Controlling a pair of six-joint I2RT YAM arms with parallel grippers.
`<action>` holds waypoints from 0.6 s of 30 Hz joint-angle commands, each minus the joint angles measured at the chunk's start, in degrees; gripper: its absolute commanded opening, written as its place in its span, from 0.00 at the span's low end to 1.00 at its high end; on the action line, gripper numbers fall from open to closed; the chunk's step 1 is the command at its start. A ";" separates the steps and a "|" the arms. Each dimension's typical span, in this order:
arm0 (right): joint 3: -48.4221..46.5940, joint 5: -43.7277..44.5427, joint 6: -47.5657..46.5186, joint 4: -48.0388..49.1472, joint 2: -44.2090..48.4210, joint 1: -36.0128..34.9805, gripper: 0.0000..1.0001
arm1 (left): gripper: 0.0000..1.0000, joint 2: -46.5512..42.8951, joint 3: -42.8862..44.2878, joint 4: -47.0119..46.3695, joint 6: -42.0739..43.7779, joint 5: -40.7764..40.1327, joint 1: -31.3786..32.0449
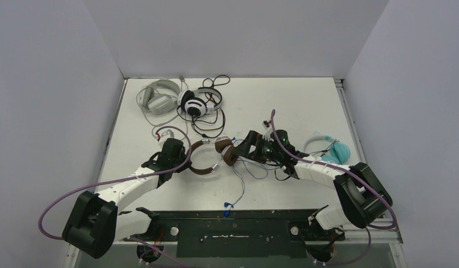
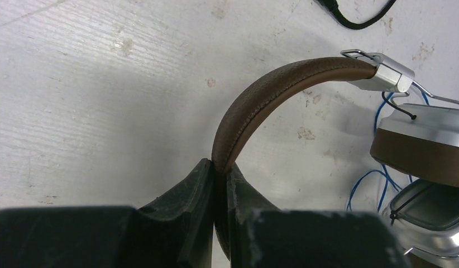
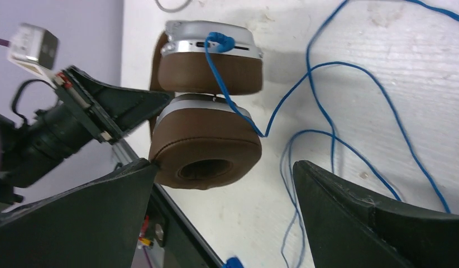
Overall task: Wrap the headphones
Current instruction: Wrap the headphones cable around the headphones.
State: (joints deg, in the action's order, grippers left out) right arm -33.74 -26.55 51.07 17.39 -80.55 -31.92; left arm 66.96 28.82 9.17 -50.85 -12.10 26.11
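Tightly, left fingers [image 2: 188, 195] pinch the band [image 2: 261, 95] of the brown headphones [image 1: 202, 171]; right fingers [image 3: 355, 218] gape wide beside the earcups [image 3: 205, 151].

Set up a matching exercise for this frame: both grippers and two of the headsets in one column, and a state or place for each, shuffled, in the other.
1. left gripper
2. right gripper
3. black-and-white headphones
4. teal headphones

A. near the right edge of the table
B. open, by the brown ear cup
C. far side, next to the pale grey headphones
D. shut on the brown headband

Pairs: 1-D, 2-B, 3-C, 4-A.
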 commanded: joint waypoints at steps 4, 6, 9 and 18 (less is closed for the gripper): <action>0.61 -1.98 9.15 15.48 -3.93 -0.66 1.00 | 0.00 -2.45 -0.16 -9.38 -2.09 5.33 0.35; 1.08 -1.97 9.68 16.76 -4.75 -0.89 1.00 | 0.00 -2.70 -0.54 -11.53 -2.48 7.02 0.35; 1.71 -3.27 10.83 20.14 -5.45 -1.28 1.00 | 0.00 -2.20 -0.21 -11.83 -2.22 8.41 0.35; 2.12 -4.08 12.69 23.02 -4.95 -2.98 1.00 | 0.00 0.05 -0.34 -13.14 -1.36 10.13 0.43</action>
State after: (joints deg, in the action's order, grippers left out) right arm -32.32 -29.61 62.72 34.76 -86.04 -33.95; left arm 66.94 27.55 3.44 -51.48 -5.50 26.20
